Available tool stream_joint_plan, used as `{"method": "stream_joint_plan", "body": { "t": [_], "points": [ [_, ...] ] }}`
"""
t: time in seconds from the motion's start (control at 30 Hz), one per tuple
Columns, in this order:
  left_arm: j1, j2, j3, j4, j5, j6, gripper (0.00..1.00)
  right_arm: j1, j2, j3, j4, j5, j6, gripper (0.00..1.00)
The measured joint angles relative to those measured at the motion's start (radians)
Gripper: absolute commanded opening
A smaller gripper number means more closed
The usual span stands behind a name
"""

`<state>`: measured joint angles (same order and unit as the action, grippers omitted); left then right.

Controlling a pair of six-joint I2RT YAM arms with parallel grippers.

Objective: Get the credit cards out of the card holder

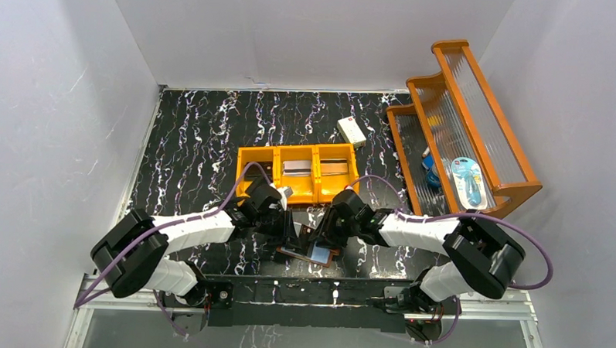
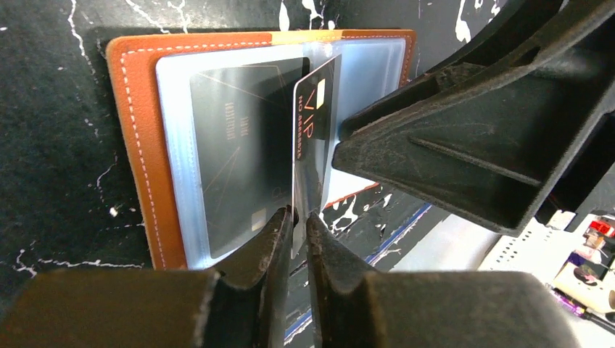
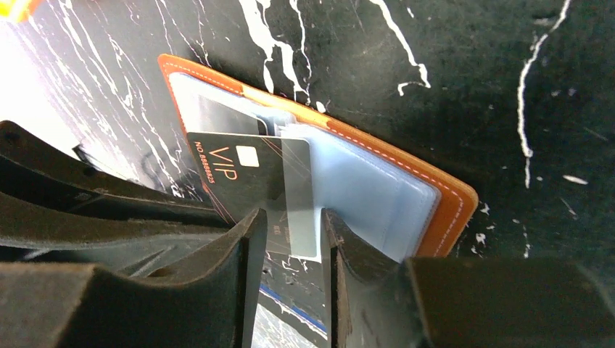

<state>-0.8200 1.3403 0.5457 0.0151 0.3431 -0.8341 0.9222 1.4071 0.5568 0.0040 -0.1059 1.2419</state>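
Two glossy black cards, stitched leather holder.

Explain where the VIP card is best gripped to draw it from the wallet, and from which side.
I would pinch the VIP card by its bare end, across both flat faces, coming from the side away from the clear sleeve. It stands on edge, its other end in that sleeve.

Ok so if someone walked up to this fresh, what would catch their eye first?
Probably the black VIP card standing on edge, pinched in the left gripper above the open brown card holder near the front edge of the table. The right gripper straddles the clear sleeve that overlaps the card. Behind them sits a bright orange tray.
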Motion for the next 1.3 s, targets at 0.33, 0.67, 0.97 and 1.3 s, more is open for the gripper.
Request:
{"method": "stream_joint_plan", "body": {
  "t": [0.33, 0.67, 0.97, 1.3],
  "points": [
    [0.000, 0.055, 0.019, 0.044, 0.031, -0.003, 0.25, -0.006, -0.002, -0.050, 0.085, -0.027, 0.047, 0.40],
    [0.000, 0.145, 0.103, 0.051, 0.006, 0.005, 0.04, -0.013, -0.027, -0.082, 0.105, -0.021, 0.076, 0.40],
    [0.000, 0.048, 0.106, -0.041, -0.015, 0.049, 0.00, -0.019, -0.133, -0.127, 0.085, 0.004, 0.041, 0.51],
    [0.002, -0.136, 0.176, -0.253, -0.205, 0.095, 0.00, -0.019, -0.159, -0.062, 0.066, -0.025, -0.028, 0.46]
  ]
}}
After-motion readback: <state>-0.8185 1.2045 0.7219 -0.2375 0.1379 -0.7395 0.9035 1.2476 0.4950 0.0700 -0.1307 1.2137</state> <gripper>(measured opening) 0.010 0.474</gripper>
